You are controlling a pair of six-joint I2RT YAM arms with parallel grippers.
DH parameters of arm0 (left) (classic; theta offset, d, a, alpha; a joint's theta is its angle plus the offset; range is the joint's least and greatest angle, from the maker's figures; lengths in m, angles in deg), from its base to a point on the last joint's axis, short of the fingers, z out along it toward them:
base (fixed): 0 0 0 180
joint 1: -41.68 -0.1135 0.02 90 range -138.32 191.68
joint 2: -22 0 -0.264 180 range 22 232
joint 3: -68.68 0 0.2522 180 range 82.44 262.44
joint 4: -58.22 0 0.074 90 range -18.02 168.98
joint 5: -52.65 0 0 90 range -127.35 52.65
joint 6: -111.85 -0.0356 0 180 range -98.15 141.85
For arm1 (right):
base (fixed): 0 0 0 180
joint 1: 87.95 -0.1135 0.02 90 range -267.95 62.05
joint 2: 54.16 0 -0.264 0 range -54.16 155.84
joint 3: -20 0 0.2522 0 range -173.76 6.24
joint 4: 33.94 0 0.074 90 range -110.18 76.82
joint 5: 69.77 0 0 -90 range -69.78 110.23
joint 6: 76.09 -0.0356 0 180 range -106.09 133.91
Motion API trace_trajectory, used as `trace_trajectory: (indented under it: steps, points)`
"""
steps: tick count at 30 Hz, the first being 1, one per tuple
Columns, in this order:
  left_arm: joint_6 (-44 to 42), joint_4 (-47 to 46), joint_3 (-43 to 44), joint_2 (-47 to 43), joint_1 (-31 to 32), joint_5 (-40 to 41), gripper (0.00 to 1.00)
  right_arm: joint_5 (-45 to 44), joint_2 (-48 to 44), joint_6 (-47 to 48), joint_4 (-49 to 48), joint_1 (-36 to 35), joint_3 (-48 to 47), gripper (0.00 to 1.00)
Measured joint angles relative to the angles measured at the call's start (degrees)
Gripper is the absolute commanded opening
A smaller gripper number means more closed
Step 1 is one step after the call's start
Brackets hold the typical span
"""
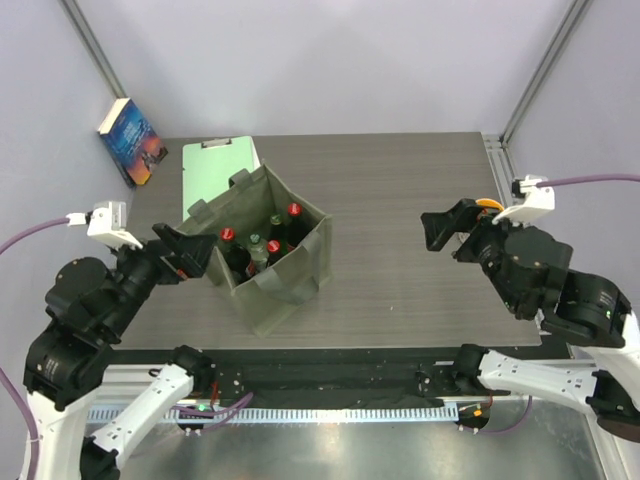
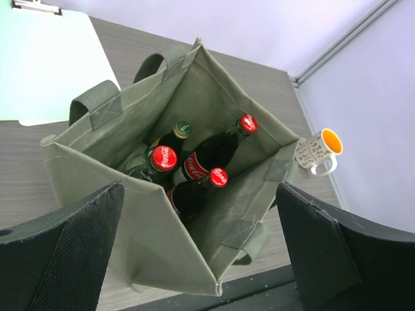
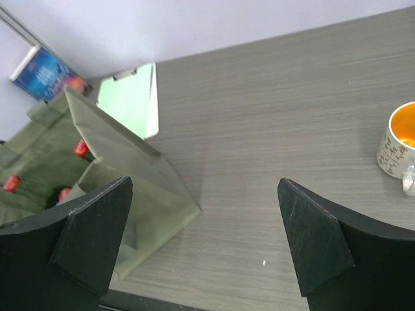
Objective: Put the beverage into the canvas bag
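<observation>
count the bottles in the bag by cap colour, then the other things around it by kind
red-capped bottles: 3
green-capped bottles: 1 for sure; any others are hidden
canvas bag: 1
clipboard: 1
book: 1
mug: 1
total: 8 that can be made out

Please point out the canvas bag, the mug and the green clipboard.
canvas bag (image 2: 162,246), left wrist view, on its near outer wall.
mug (image 2: 314,151), left wrist view, on its white patterned side.
green clipboard (image 1: 215,172), top external view, on its flat board.
</observation>
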Motion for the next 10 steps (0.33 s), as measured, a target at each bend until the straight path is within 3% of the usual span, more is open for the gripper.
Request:
trace_trajectory:
  steps: [10]
  points:
    - [0.3, 0.5, 2.7, 0.0, 0.0, 0.0, 1.0, 3.9, 4.8, -0.4, 3.6, 0.0, -1.6, 1.0]
